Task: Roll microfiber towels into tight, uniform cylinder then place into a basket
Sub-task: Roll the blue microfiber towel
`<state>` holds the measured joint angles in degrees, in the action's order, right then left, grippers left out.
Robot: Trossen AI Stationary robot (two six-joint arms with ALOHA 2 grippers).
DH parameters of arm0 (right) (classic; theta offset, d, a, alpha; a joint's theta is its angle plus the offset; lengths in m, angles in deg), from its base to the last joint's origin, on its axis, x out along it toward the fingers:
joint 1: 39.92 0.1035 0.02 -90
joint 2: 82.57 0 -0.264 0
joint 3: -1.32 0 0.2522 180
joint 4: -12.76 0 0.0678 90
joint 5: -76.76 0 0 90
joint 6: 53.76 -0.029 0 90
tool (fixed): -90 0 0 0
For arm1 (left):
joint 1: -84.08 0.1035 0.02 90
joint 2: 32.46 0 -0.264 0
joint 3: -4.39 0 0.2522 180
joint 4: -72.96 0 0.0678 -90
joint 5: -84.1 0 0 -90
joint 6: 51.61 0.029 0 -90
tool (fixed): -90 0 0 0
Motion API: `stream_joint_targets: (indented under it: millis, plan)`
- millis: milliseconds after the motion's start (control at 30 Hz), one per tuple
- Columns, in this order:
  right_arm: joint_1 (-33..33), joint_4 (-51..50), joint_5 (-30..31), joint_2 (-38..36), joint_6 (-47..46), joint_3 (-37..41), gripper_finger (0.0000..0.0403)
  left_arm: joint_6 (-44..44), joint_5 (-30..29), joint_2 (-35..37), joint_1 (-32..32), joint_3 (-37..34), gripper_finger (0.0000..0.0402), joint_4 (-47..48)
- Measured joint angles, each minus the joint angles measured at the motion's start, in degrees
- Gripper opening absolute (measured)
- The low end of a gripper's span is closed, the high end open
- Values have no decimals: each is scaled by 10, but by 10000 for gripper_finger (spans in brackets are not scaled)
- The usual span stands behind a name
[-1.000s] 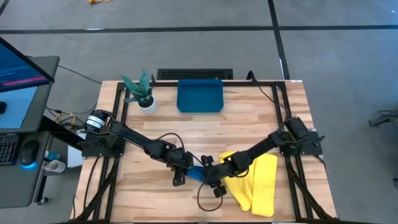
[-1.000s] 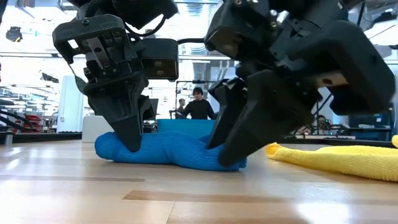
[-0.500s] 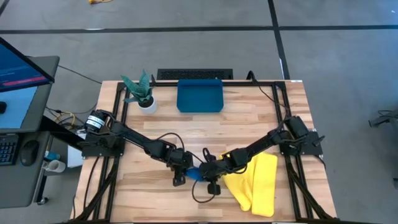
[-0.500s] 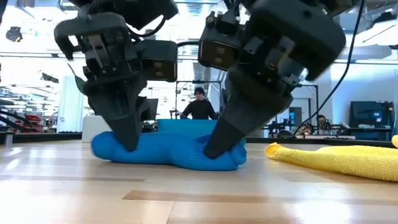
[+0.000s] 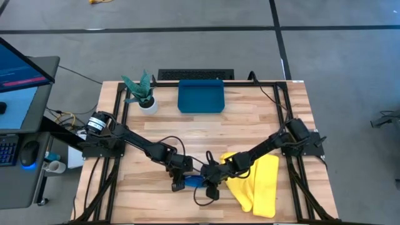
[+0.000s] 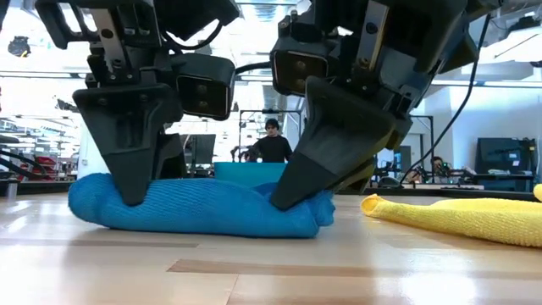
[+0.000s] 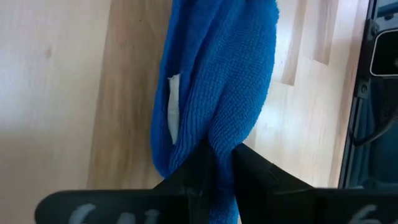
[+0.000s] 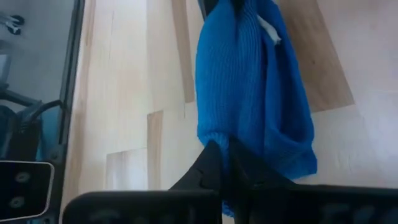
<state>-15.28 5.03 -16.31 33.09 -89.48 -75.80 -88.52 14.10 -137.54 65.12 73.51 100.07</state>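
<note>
Ribbed blue towel (matt cloth)

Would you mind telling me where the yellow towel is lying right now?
In the high view, the yellow towel lies loose on the table's front right part, just right of the right gripper, which pinches the blue towel together with the left gripper.

From my station, I noted the wooden table stood on a grey floor crossed by dark lines. Left of the table, a monitor glowed blue beside a keyboard. A potted plant sat at the table's far-left corner. Beyond the table, a person stood in a brightly lit room with further screens.
</note>
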Motion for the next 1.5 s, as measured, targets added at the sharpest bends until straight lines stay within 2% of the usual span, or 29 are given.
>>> stream_joint_targets:
  millis: [200,533,1000,1167,1500]
  plan:
    - [-1,0,2,-14,-1,0,29,0,21,0,4,-1,34,4]
    - [-22,-14,24,-21,-7,0,28,-4,24,0,3,-1,34,8]
    - [-70,-34,-22,-10,-104,-3,24,-11,23,1,3,-1,35,9]
    - [-74,-63,-19,-12,-122,-3,23,-11,6,1,3,0,54,8]
    - [-74,-74,-2,-12,-121,-3,21,7,0,2,3,0,126,1]
